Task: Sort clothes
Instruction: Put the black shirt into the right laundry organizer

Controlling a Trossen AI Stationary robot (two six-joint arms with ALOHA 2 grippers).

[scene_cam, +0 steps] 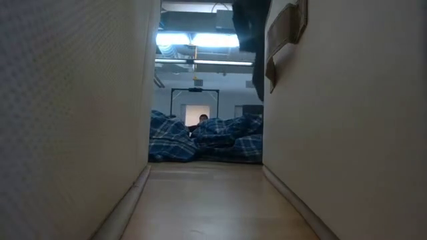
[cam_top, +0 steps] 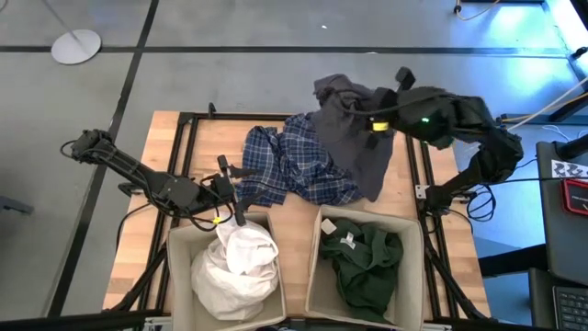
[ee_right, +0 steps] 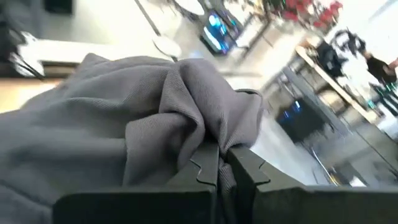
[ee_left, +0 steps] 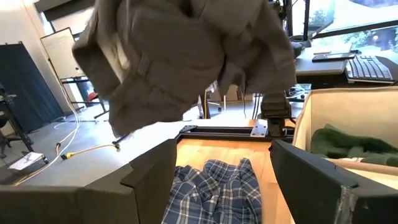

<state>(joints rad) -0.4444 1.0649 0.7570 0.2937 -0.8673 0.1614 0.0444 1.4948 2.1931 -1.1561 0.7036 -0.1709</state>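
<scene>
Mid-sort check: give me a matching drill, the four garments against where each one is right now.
Garments:
1. white garment
2. dark green garment
3. dark grey garment
4. plaid shirt

Places:
A. lying on the table behind the boxes
B. in the left box
C. lifted, pinched in the right gripper
D. in the right box

Pairs: 1-B, 2-D, 3-C, 4-A

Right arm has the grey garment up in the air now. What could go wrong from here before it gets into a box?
The right gripper pinches only a small fold of the dark grey garment, so it could slip free. Its hanging hem drapes over the plaid shirt and might drag it along. The left gripper, open, waits by the white garment's box; a wide swing could brush it.
</scene>
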